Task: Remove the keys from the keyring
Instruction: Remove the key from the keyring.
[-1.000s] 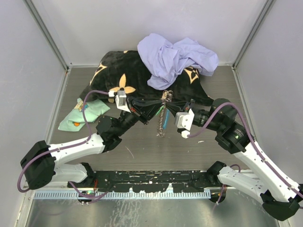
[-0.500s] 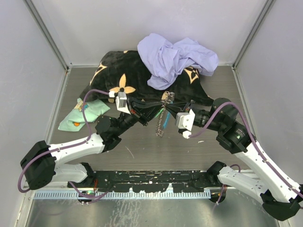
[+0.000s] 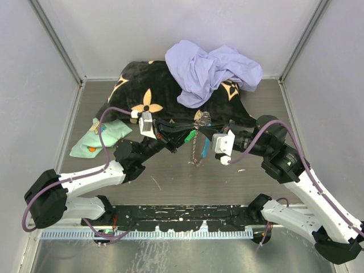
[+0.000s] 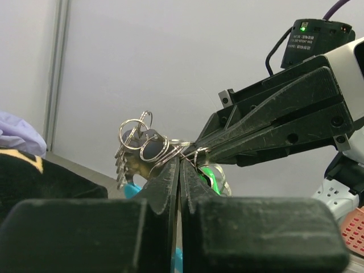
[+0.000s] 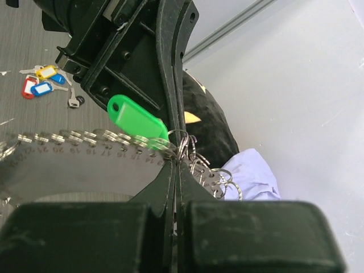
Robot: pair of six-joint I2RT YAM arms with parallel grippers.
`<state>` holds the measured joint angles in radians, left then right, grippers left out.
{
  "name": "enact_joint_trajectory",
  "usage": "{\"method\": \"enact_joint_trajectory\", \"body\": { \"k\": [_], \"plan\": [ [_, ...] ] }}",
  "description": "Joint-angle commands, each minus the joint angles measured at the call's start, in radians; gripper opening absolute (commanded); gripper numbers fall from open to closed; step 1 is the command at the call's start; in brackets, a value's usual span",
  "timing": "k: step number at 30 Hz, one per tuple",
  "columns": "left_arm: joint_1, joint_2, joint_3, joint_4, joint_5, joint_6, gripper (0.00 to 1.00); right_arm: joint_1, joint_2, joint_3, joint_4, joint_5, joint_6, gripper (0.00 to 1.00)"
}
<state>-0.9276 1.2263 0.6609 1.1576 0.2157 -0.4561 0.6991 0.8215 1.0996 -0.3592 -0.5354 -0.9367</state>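
While over the dark tabletop (image 3: 187,185) between grey walls (image 3: 142,28), left claw (image 4: 180,164) and right claw (image 5: 175,166) tight on the keyring (image 3: 196,151).

row of small printed numbers, 17 to 20 legible, on the keyring (image 5: 85,168)

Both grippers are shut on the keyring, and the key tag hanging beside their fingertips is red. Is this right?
Not quite: the key tag is green, not red, as the right wrist view shows. The rest holds: the left gripper and the right gripper are both shut on the keyring.
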Motion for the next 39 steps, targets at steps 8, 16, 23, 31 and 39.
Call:
{"method": "enact_joint_trajectory", "body": {
  "k": [8,16,23,31,39],
  "plan": [
    [-0.002,-0.065,-0.025,-0.028,0.062,0.029,0.22,0.007,0.016,0.07,0.019,-0.028,-0.033,0.01],
    [0.006,-0.113,-0.049,-0.098,0.039,0.053,0.31,0.007,0.015,0.073,0.011,-0.022,-0.036,0.01],
    [0.017,-0.207,-0.071,-0.202,0.015,0.095,0.39,0.007,0.011,0.072,-0.017,-0.022,-0.054,0.01],
    [0.024,-0.351,-0.082,-0.371,0.075,0.118,0.5,0.007,0.01,0.071,-0.047,-0.023,-0.089,0.01],
    [0.024,-0.359,-0.034,-0.453,0.165,0.005,0.48,0.008,0.007,0.074,-0.114,-0.065,-0.175,0.01]
  ]
}}
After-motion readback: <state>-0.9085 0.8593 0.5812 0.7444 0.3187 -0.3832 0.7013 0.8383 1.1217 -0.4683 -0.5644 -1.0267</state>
